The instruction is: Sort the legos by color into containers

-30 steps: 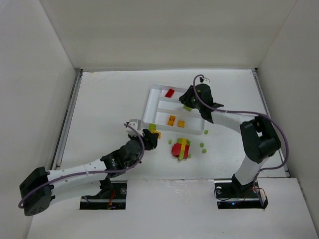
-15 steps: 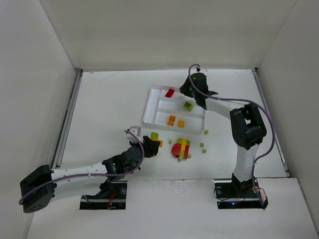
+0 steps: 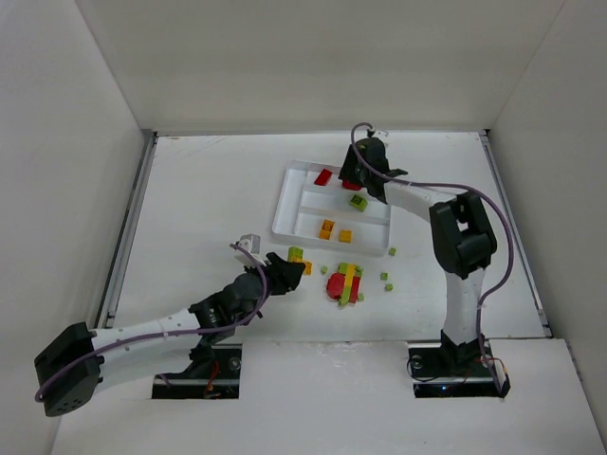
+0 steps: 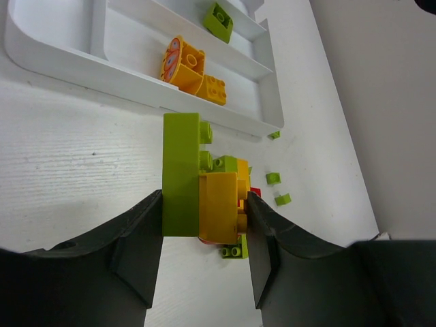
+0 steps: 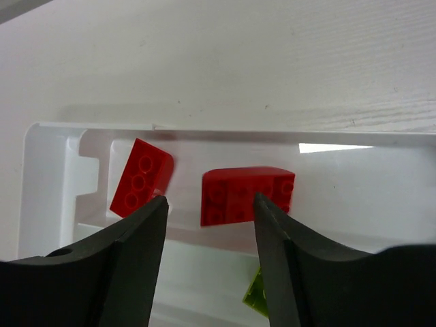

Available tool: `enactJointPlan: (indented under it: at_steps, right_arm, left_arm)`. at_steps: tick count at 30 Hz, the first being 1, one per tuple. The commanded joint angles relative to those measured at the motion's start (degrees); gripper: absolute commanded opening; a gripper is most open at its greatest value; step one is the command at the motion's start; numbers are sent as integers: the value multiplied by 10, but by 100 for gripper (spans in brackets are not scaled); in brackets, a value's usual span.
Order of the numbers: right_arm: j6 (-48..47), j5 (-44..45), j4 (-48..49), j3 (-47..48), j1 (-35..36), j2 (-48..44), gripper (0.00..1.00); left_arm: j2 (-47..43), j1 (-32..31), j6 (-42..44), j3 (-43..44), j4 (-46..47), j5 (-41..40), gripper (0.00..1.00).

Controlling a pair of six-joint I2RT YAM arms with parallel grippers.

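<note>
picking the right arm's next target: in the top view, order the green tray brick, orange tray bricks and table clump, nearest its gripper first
From the right gripper:
1. green brick, middle slot of the tray, just below the gripper
2. orange bricks, near slot
3. mixed clump, on the table in front of the tray

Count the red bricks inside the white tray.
2. Both lie in the tray's far slot, seen by right wrist: one red brick at left, the other red brick just right, apart. Part of that slot is hidden.
</note>
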Motion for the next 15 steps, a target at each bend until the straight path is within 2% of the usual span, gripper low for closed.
enactJointPlan:
  at_steps: [1,6,8,12,15]
  right_arm:
    - [-9,12,-1,1,15,-36,61]
    - [-9,8,8,-55,30,-118,62]
    - [-8,1,26,-108,46,-168,58]
    - [-8,-21,100,-273,99,-294,41]
    - [-14,-48,142,-377,159,-371,37]
  left_arm:
    - [1,17,-27,10,27,24,21]
    - [22,52,-44,26,25,80,21]
    - [29,68,-54,33,17,104,21]
    - [27,115,-70,50,-24,164,21]
    - [17,168,-81,60,-60,231,21]
